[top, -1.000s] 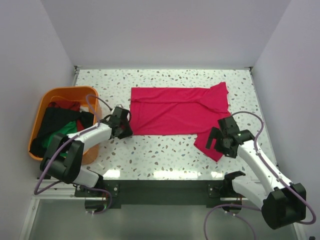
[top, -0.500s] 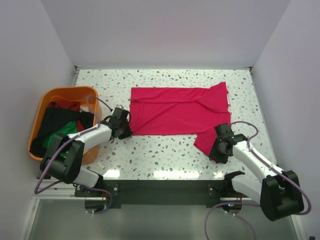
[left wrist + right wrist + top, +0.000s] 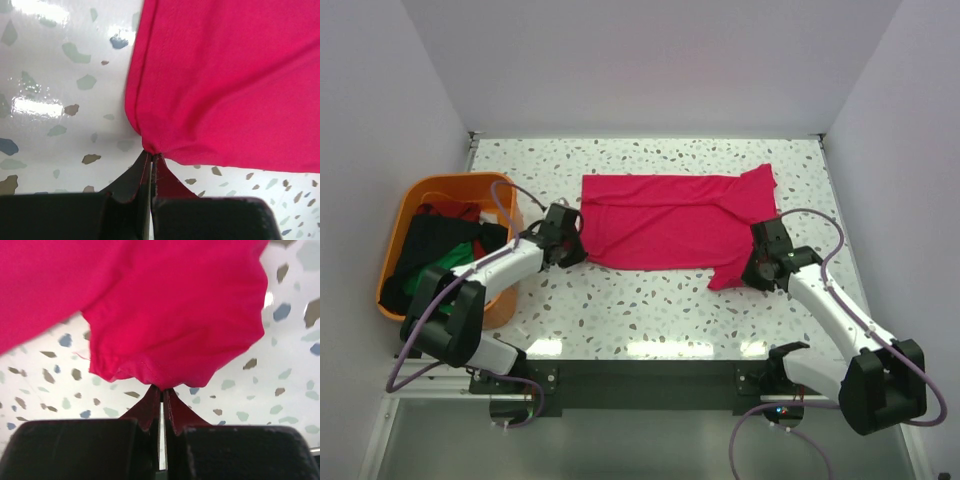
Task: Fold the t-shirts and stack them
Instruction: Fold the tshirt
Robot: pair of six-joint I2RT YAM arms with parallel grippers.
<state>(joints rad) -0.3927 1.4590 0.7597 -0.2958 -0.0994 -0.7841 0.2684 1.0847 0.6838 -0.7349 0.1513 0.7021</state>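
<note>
A crimson-pink t-shirt [image 3: 670,218] lies spread on the speckled table [image 3: 620,300]. My left gripper [image 3: 576,250] is shut on its near left corner; in the left wrist view the cloth [image 3: 225,80] bunches right at the fingertips of the left gripper [image 3: 151,156]. My right gripper [image 3: 752,272] is shut on the shirt's near right sleeve flap, and the right wrist view shows that flap [image 3: 175,315] lifted off the table above the right gripper [image 3: 162,389]. Green, black and dark red t-shirts [image 3: 435,250] lie heaped in the orange tub.
The orange tub [image 3: 415,196] stands at the left edge beside my left arm. White walls close in the table at the back and on both sides. A black rail runs along the near edge by the arm bases.
My right gripper closed on the near right sleeve flap and pulled it up and toward the shirt body. My left gripper closed on the left corner and shifted slightly away.
</note>
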